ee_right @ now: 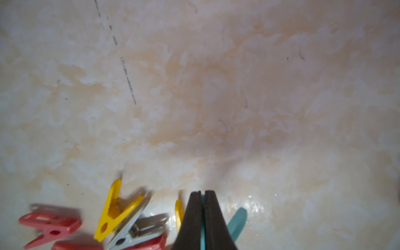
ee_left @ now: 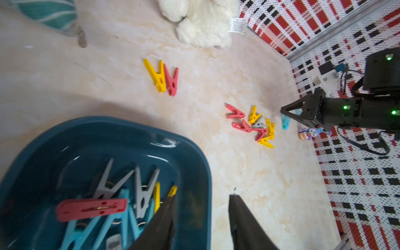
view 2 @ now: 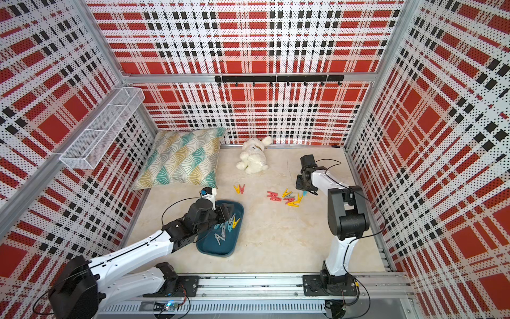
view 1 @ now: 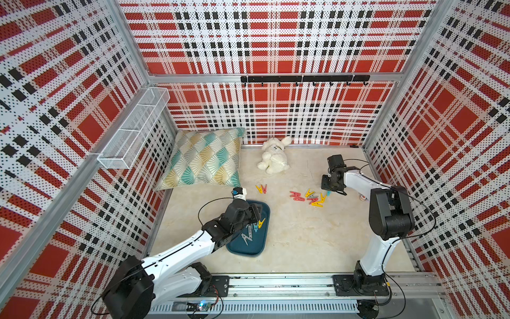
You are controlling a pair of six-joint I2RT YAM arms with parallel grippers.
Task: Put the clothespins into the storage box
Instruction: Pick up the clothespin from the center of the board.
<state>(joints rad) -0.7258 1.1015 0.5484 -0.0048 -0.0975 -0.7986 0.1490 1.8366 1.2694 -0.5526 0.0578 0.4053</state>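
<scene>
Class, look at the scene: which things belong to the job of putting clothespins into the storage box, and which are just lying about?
Belong to the job: storage box; clothespins in it; loose clothespins outside it; light blue clothespin in the right gripper.
Just lying about: pillow; white plush toy; wire mesh basket; black hook rail.

Right wrist view: light blue clothespin mostly hidden between the pads of right gripper, cut off at frame edge. Left wrist view: storage box cropped, clothespins inside blurred.

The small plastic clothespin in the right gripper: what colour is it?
Light blue; the V-shaped clothespin shows best in the right wrist view.
</scene>
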